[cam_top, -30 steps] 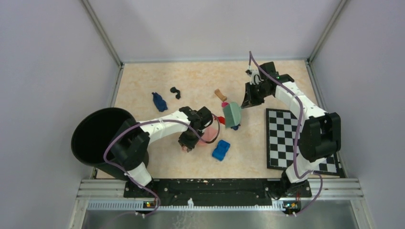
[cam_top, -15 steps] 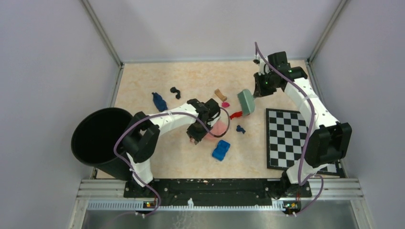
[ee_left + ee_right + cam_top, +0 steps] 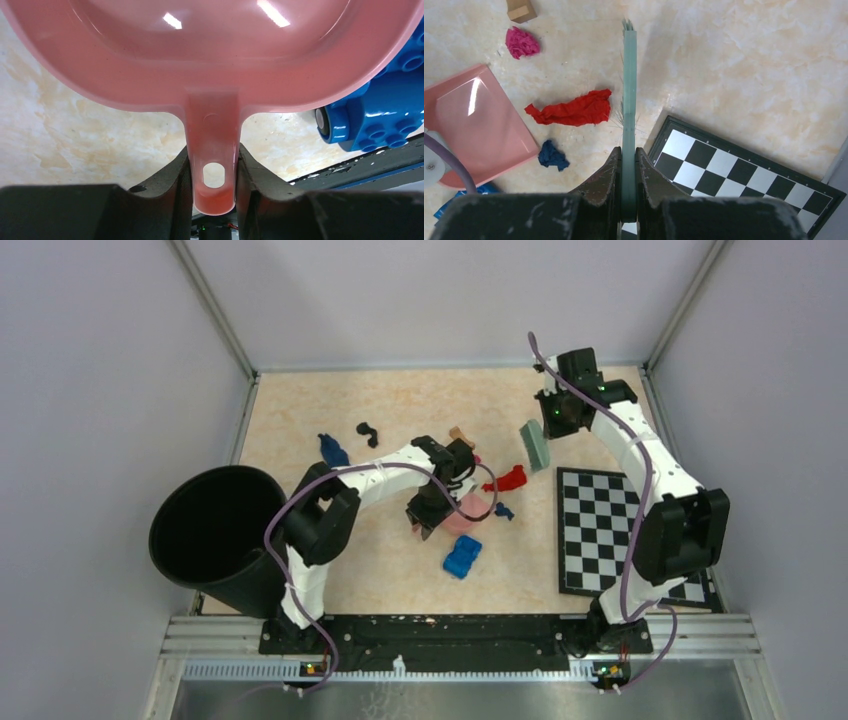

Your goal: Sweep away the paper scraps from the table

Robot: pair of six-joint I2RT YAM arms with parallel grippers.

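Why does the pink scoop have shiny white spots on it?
Left wrist view: two white glints on the pink dustpan are light bouncing off glossy plastic. Right wrist view: one pale glare streak on it, while the red scrap looks sharp. Top external view: even light, only faint shadows.

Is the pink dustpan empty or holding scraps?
Empty where visible: the dustpan shows bare inside in both wrist views; paper scraps lie outside.

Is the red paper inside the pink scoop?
No, the red paper scrap lies on the table beside the pink dustpan, not in it.
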